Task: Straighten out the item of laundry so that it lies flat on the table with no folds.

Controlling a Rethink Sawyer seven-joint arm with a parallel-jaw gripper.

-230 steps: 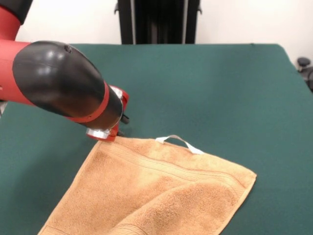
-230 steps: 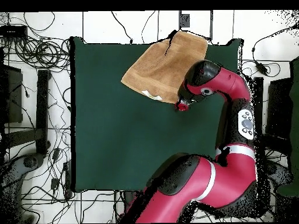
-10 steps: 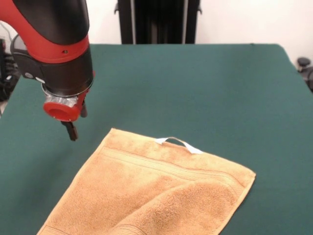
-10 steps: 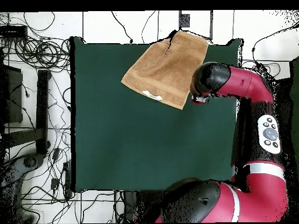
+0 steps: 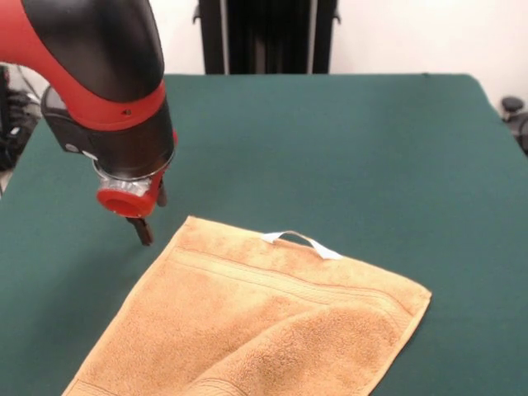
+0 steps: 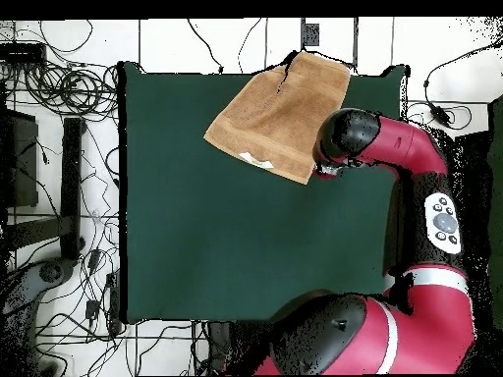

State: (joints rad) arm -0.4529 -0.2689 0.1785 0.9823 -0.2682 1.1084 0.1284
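The golden-tan towel lies at the near side of the green table, turned diagonally, with a woven band stripe and a white loop tag at its far hem. A soft fold runs across its near middle. My gripper hangs just left of the towel's far-left corner, a little above the cloth, open and empty. One dark finger points down beside the corner without touching it. In the overhead view the towel reaches the table's top edge and the gripper is at its lower right corner.
The red and black arm fills the upper left of the front view. The black pedestal stands behind the table's far edge. Cables and stands surround the table on the floor.
My gripper has lifted off the towel's far-left corner and drawn slightly away from it. The arm's wrist now stands more upright. The towel lies about as before.
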